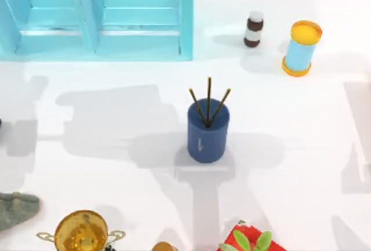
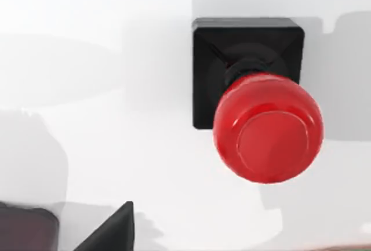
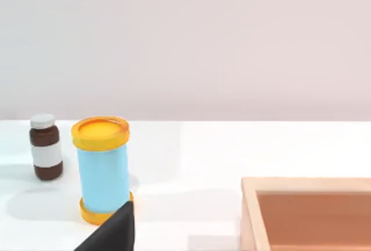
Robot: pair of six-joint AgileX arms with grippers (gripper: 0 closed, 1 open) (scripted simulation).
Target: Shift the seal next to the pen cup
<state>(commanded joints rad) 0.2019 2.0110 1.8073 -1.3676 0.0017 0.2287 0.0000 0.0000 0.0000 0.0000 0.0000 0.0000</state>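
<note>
The pen cup [image 1: 207, 130], dark blue with three thin dark-and-gold sticks, stands upright in the middle of the table in the top view. The seal [image 2: 266, 129] appears close up in the left wrist view: a glossy red ball knob on a black square base, standing alone on the white table. A dark part of my left gripper [image 2: 110, 236] sits at that picture's edge, apart from the seal and touching nothing. A dark part of my right gripper [image 3: 113, 231] shows in the right wrist view, in front of the light-blue can.
A light-blue shelf unit [image 1: 98, 16] fills the back left. A brown-and-white bottle [image 1: 253, 29] and a light-blue can with orange rims [image 1: 301, 48] stand at the back right. A golden trophy [image 1: 81, 232], a grey object [image 1: 14, 209] and a red pot with leaves [image 1: 249, 240] line the front edge. A wooden box [image 3: 307, 213] lies near the right arm.
</note>
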